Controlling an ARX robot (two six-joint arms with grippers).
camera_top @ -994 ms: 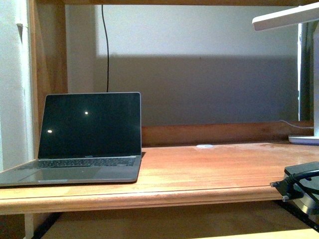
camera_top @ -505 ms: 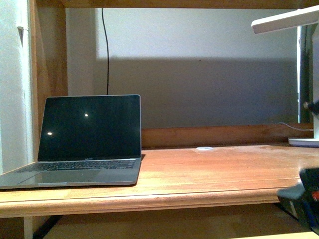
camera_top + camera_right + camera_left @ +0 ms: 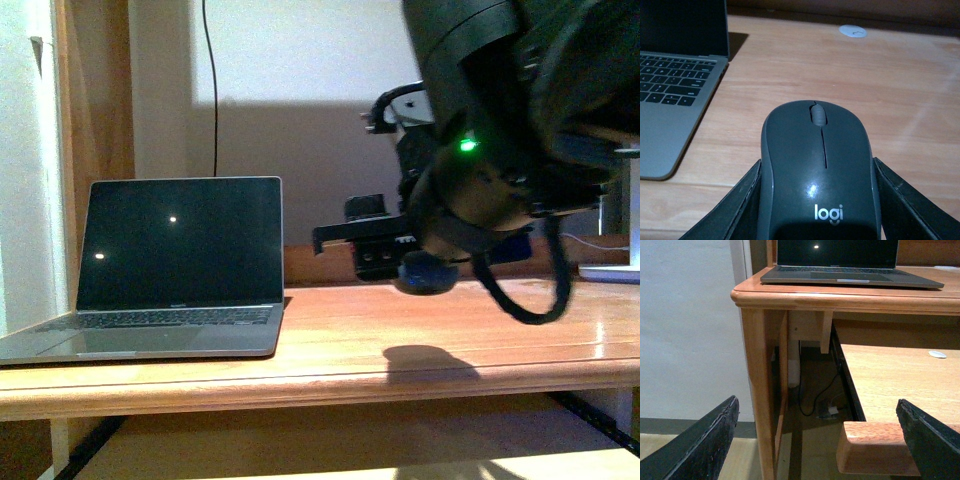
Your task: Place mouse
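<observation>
Mouse (image 3: 820, 172) between fingers (image 3: 735, 210) of right gripper (image 3: 817, 164), above desk (image 3: 900, 90), right of laptop (image 3: 675, 100)

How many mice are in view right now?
1. The mouse is clamped in the right gripper, over the desk, right of the laptop. The right arm hides part of the desk, so another may be hidden.

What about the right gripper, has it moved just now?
Yes. The right gripper rose from the desk's front edge and moved left toward the laptop; it holds the mouse above the desk.
</observation>
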